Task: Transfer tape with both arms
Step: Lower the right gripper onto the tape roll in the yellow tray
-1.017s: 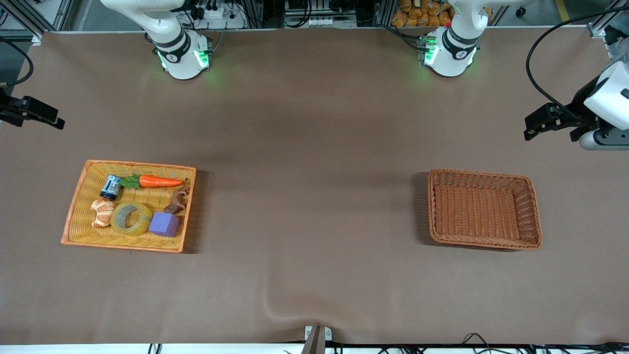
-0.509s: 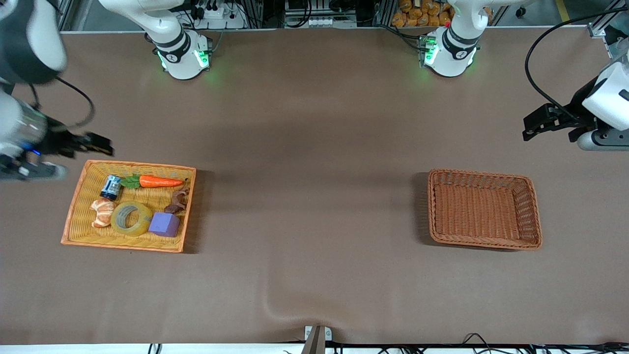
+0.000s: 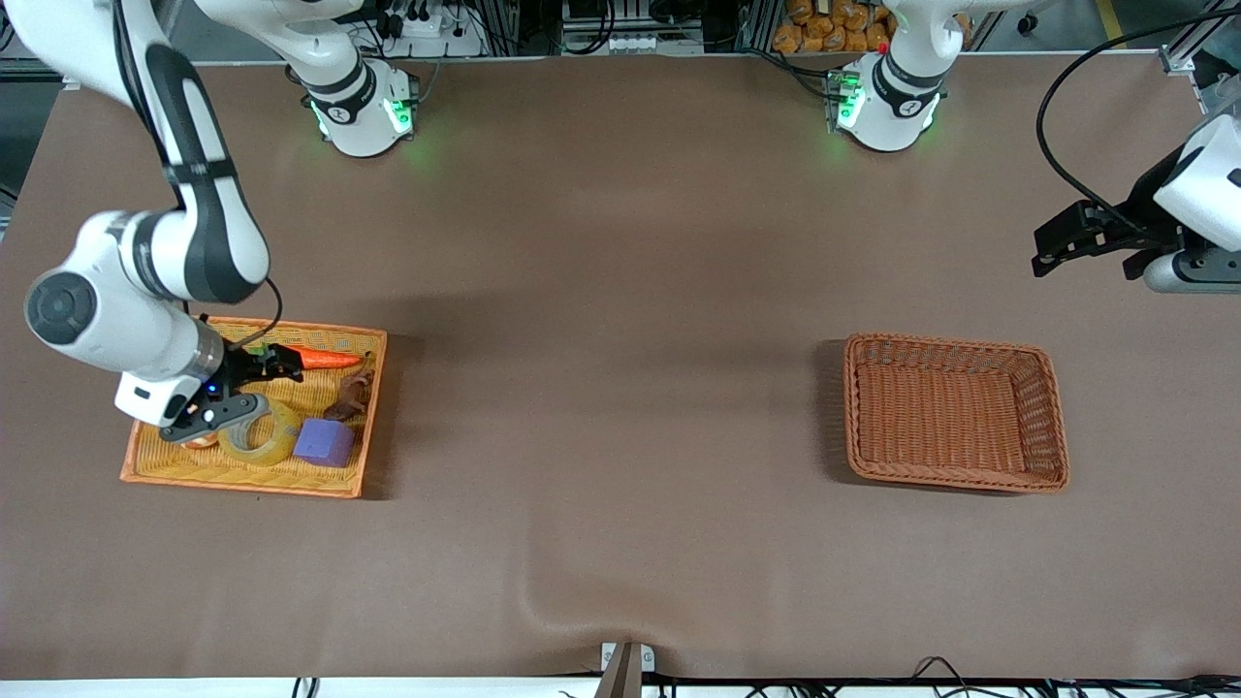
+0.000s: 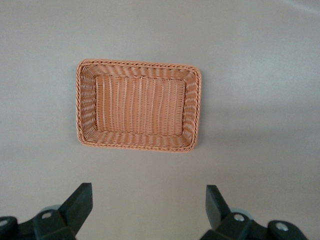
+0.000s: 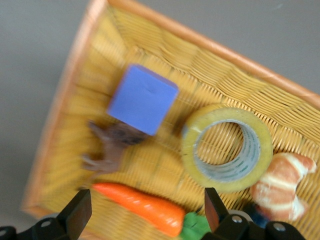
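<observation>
Over the yellow tray [image 3: 145, 472] the right gripper [image 3: 254, 380] hangs with fingers spread, holding nothing. The tape [image 3: 267, 438] lies flat in that tray, beside a purple block [image 3: 324, 442] (not quite touching it). The left gripper [image 3: 1045, 251] waits with jaws apart, above table near the brown basket [image 3: 955, 478].

Wide bench [image 3: 620, 291] under matte brown covering, evenly lit, small ripple near the camera-side edge. Aluminium framing [image 3: 528, 24] and tangled cables [image 3: 620, 44] past the base-side edge. Green glow spilling onto the covering there. White strip along the camera-side edge.
</observation>
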### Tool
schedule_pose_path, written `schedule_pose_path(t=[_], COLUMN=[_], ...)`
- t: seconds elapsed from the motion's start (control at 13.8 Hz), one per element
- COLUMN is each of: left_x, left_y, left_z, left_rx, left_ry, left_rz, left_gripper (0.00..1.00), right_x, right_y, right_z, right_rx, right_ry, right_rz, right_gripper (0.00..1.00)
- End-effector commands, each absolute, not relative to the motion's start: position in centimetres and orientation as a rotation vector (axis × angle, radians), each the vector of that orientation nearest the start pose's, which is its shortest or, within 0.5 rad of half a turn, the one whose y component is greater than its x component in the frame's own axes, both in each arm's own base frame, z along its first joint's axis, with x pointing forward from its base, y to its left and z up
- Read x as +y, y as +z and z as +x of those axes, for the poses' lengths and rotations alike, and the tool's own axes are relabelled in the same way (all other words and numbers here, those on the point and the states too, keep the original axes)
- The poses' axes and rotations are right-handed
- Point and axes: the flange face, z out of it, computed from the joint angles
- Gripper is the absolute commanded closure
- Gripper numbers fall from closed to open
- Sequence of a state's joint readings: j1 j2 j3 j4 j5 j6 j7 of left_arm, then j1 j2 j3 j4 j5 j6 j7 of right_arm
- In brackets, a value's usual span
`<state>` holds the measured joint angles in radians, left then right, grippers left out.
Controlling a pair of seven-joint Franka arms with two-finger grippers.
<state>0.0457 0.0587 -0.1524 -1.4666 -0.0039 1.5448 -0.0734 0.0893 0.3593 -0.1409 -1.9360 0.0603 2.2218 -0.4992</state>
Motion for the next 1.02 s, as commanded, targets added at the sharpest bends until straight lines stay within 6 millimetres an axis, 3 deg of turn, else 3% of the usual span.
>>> schedule_pose_path(t=[0.0, 0.22, 0.29, 0.58, 0.65, 0.73, 0.94], left_x=[-6.5, -6.1, -5.9, -5.5, -5.4, -5.4, -5.6], left_y=[64.9, 64.9, 65.0, 64.5, 64.5, 64.7, 65.0], left_z=[56.0, 55.8, 55.8, 55.7, 55.8, 55.8, 55.6], left_rx=[0.080, 0.082, 0.073, 0.036, 0.036, 0.036, 0.036], left_ry=[-0.050, -0.026, -0.028, 0.015, 0.010, 0.005, -0.004], left_rz=[-3.175, -3.172, -3.172, -3.163, -3.164, -3.167, -3.168], left_gripper=[0.00, 0.00, 0.00, 0.00, 0.00, 0.00, 0.00], right_x=[-3.9, -5.1, -5.8, -5.9, -5.7, -5.3, -4.9], right_y=[26.7, 21.7, 21.2, 20.7, 21.0, 22.5, 29.3], right_z=[61.1, 61.5, 61.4, 61.3, 61.5, 61.8, 64.0], right_rx=[-0.779, -0.935, -0.916, -0.905, -0.906, -0.913, -0.919], right_ry=[0.094, 0.068, 0.066, 0.085, 0.080, 0.065, 0.179], right_rz=[-3.027, -3.009, -3.015, -3.011, -3.012, -3.011, -2.957], right_gripper=[0.00, 0.00, 0.00, 0.59, 0.87, 1.00, 1.00])
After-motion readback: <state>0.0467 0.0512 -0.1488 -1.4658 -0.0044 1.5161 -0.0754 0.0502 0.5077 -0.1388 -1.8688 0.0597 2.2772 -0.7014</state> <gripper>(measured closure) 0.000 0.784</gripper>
